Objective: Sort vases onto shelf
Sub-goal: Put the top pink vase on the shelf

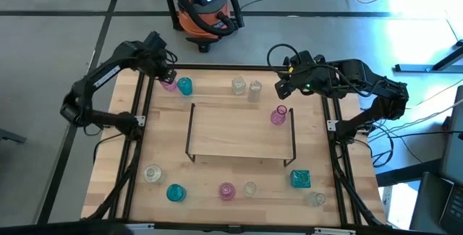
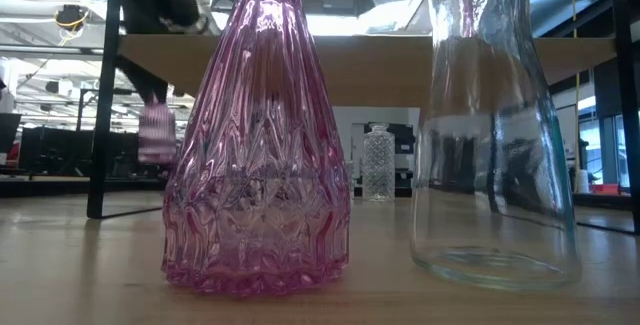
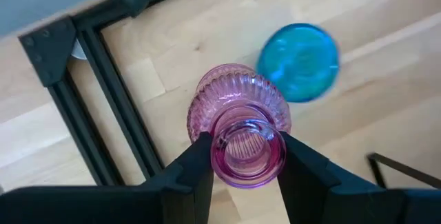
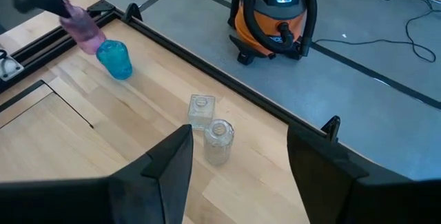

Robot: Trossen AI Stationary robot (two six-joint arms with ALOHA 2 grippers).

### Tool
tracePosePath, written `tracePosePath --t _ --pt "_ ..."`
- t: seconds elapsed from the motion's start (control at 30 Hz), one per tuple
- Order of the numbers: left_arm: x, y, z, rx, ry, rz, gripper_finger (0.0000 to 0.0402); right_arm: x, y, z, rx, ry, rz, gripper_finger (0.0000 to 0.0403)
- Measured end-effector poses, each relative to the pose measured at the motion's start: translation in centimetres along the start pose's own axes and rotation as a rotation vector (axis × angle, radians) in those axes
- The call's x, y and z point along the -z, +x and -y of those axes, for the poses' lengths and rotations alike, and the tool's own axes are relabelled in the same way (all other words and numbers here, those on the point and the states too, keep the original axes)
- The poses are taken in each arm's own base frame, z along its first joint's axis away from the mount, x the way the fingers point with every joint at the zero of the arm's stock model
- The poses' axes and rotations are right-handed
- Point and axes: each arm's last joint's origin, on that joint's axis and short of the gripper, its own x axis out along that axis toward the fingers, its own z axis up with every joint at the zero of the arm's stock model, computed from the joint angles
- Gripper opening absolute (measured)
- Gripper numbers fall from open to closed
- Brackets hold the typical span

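My left gripper (image 3: 244,165) is at the table's far left corner, shut on a ribbed pink vase (image 3: 238,114). A teal vase (image 3: 300,62) stands on its base just to the right of it (image 1: 185,85). My right gripper (image 4: 241,176) hangs open above the far edge (image 1: 281,88), near two clear vases (image 4: 200,110) (image 4: 219,140) standing side by side. The shelf (image 1: 242,130) sits mid-table, with a pink vase (image 1: 278,116) on its right end. Several more vases stand along the near edge, among them a pink one (image 2: 258,165) and a clear one (image 2: 495,135). My left gripper pinches the pink vase's neck, just below the open mouth (image 3: 247,156), between its two fingers (image 3: 200,165). The fingers come from above. The vase hangs below them, slightly tilted, and in the low view its base (image 2: 157,150) seems to be off the tabletop.
Black rails (image 3: 117,107) frame the tabletop. An orange shop vacuum (image 4: 275,10) stands on the floor beyond the far edge. Near-edge vases include a round clear one (image 1: 152,173), a teal one (image 1: 176,192) and a square teal one (image 1: 300,179). Bare wood lies left of the shelf.
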Motion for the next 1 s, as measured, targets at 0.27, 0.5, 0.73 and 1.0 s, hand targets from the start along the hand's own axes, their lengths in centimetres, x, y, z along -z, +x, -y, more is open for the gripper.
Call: tracePosePath --t 0.27,0.5,0.73,1.0 --pt "1.9 -9.1 2.3 0.082 0.036 0.206 0.0121 -0.1 0.0 0.0 0.019 -0.02 0.017 0.0211" --pt "2.0 -13.9 4.6 0.315 0.127 0.303 0.0121 -0.8 0.7 0.6 0.016 0.006 0.018 0.0211" --pt "1.1 -14.9 10.9 0.662 0.371 0.303 0.0121 -1.3 1.2 1.1 0.0 -0.017 -0.002 0.0211" --pt "0.7 -13.4 18.5 0.658 0.675 0.197 0.0121 -0.6 1.2 1.5 0.014 -0.062 -0.072 0.0211"
